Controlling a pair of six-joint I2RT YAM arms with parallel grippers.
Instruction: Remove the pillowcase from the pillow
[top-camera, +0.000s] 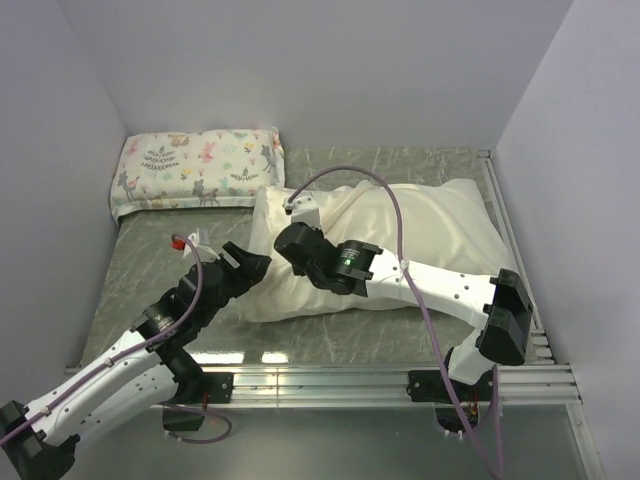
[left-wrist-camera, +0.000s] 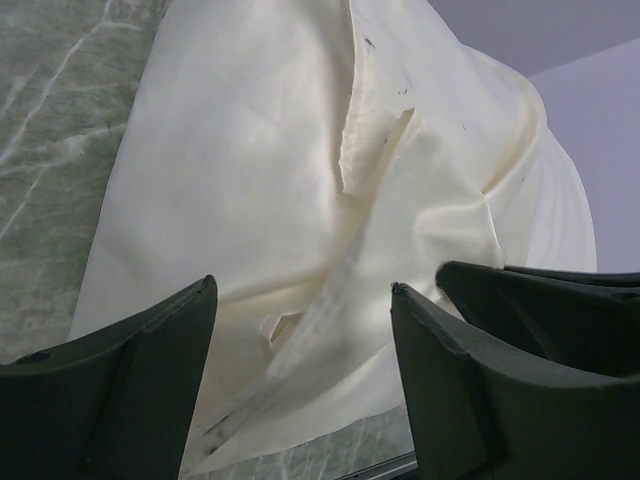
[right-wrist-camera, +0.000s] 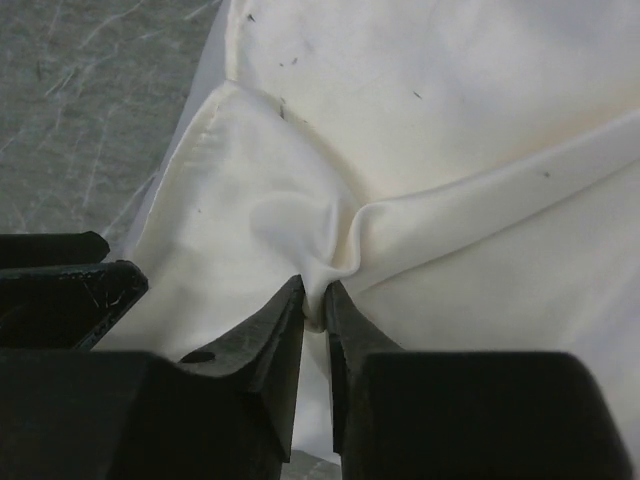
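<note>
The cream pillowcase (top-camera: 420, 230) lies bulging on the green table, right of centre; the white pillow inside it is hidden. My right gripper (top-camera: 284, 243) is at the cover's left end, shut on a pinched fold of pillowcase (right-wrist-camera: 400, 230), as its wrist view shows between the jaws (right-wrist-camera: 315, 292). My left gripper (top-camera: 255, 266) is open and empty at the cover's near-left edge. In the left wrist view its jaws (left-wrist-camera: 302, 292) stand wide apart just over loose, wrinkled pillowcase cloth (left-wrist-camera: 250, 150).
A smaller floral animal-print pillow (top-camera: 200, 168) lies at the back left corner. Pale walls close the table on three sides. A metal rail (top-camera: 330, 380) runs along the near edge and another along the right side (top-camera: 508, 225).
</note>
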